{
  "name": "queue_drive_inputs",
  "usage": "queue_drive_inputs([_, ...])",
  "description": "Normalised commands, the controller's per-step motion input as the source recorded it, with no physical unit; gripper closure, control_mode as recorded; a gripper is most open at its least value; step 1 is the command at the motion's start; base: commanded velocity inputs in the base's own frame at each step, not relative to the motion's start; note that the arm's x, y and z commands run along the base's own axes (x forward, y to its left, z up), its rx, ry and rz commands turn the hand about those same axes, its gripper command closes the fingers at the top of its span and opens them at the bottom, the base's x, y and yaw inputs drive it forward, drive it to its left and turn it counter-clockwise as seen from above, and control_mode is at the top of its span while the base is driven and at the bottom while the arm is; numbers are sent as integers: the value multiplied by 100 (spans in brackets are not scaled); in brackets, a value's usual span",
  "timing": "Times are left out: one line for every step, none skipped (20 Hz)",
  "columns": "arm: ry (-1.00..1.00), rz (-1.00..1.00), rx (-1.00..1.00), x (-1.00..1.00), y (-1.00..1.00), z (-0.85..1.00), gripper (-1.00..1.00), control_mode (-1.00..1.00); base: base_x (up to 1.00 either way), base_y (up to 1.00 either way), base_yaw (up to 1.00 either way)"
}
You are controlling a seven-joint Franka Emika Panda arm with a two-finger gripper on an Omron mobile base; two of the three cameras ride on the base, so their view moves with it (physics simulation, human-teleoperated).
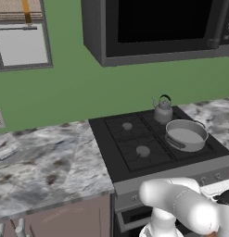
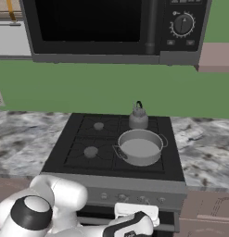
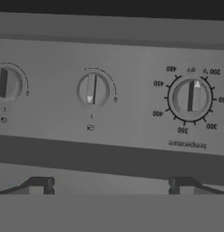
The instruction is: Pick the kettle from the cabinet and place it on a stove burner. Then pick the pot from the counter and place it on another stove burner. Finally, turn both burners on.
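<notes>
The small grey kettle [image 1: 162,110] [image 2: 138,116] stands upright on the back right stove burner. In front of it, the wide shallow pot [image 1: 186,135] [image 2: 140,147] sits on the front right burner. The two left burners [image 1: 143,151] [image 2: 91,151] are bare. My gripper [image 3: 111,185] is low in front of the stove's grey front panel, open, with nothing between its fingertips [image 3: 41,184]. In the hand view it faces a burner knob [image 3: 91,89], with another knob [image 3: 7,84] to the left and a temperature dial [image 3: 191,96] to the right. The mauve cabinet [image 2: 217,56] is at the upper right.
A black microwave [image 2: 102,28] hangs over the cooktop [image 1: 130,139]. The marbled counter [image 1: 41,157] [image 2: 204,148] runs on both sides of the stove. My white arm [image 1: 185,203] [image 2: 55,199] is folded low in front of the oven.
</notes>
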Motion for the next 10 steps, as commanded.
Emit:
queue_drive_inputs([0, 0, 0, 11, 0, -14, -100, -100, 0, 0, 0])
queue_drive_inputs([0, 0, 0, 13, 0, -15, -100, -100, 0, 0, 0])
queue_drive_inputs([0, 0, 0, 11, 0, -19, -100, -100, 0, 0, 0])
queue_drive_inputs([0, 0, 0, 12, 0, -22, -100, -100, 0, 0, 0])
queue_drive_inputs([0, 0, 0, 9, 0, -23, -100, -100, 0, 0, 0])
queue_drive_inputs([0, 0, 0, 11, 0, -23, -100, -100, 0, 0, 0])
queue_drive_inputs([0, 0, 0, 11, 0, -20, -100, -100, 0, 0, 0])
queue_drive_inputs([0, 0, 0, 13, 0, -18, -100, -100, 0, 0, 0])
queue_drive_inputs([0, 0, 0, 13, 0, -17, -100, -100, 0, 0, 0])
queue_drive_inputs([0, 0, 0, 14, 0, -17, -100, -100, 0, 0, 0])
